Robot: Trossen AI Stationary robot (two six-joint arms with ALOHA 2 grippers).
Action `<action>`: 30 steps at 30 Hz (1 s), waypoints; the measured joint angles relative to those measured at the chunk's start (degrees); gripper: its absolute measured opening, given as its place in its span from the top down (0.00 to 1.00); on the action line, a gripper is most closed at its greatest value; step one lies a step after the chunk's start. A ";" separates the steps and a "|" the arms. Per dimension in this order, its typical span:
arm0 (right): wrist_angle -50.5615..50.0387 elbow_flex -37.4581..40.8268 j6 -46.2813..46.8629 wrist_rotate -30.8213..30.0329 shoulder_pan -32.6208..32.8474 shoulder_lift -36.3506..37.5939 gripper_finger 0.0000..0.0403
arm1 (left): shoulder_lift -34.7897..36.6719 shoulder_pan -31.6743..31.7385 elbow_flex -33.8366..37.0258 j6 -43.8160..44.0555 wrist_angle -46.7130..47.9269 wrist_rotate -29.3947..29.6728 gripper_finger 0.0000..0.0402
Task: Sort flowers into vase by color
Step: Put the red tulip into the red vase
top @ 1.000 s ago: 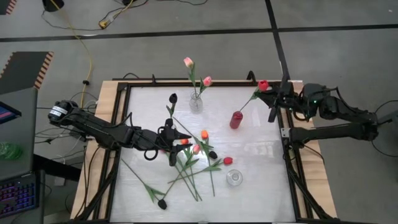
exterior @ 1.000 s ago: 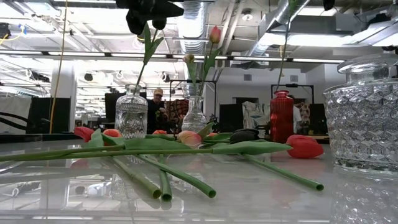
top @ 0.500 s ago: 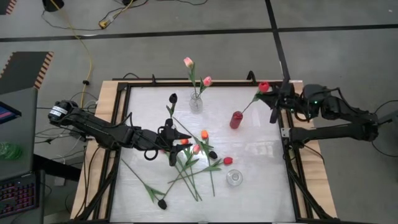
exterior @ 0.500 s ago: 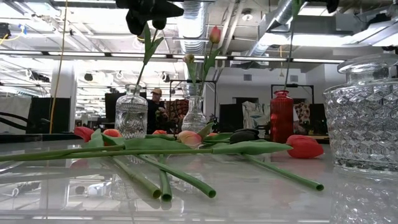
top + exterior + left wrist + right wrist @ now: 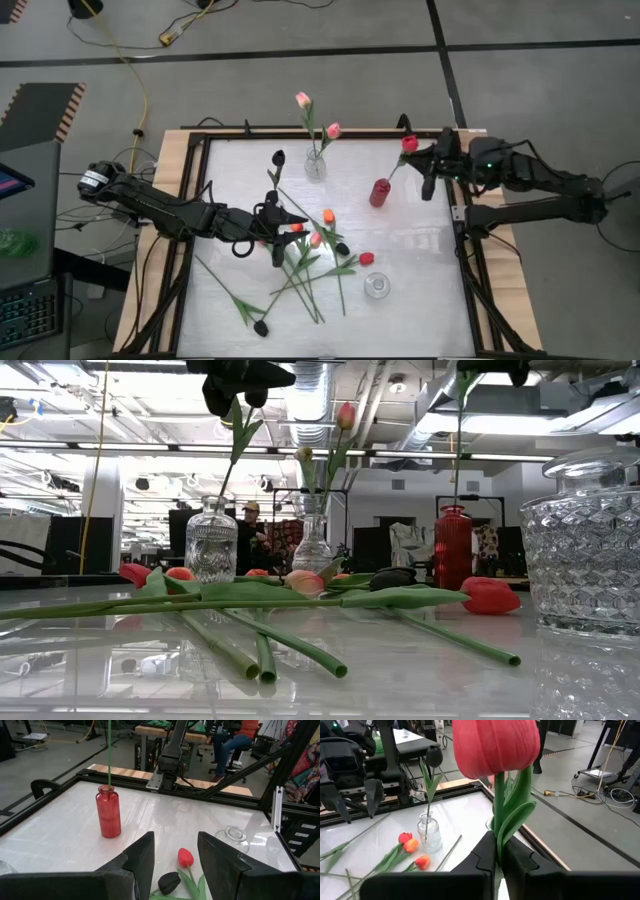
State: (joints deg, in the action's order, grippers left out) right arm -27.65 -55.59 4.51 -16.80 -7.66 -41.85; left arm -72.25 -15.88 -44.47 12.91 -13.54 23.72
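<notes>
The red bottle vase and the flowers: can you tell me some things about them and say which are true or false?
1. The right gripper pinches a red tulip by its stem. True.
2. That stem reaches into the red ribbed bottle vase. True.
3. The left gripper holds a flower. False: its fingers stand open and empty above the loose tulips.
4. The clear glass vase at the far edge holds orange tulips. False: pink ones.
5. A black tulip lies on the white table. True.
</notes>
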 joint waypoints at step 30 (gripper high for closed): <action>-4.45 0.00 2.64 -0.19 0.00 -1.97 0.57 | 0.00 0.01 0.00 0.44 1.15 -1.68 0.66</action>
State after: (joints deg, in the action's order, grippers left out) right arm -32.10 -55.59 7.16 -16.99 -7.66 -43.81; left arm -72.25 -15.87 -44.47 13.34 -12.39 22.04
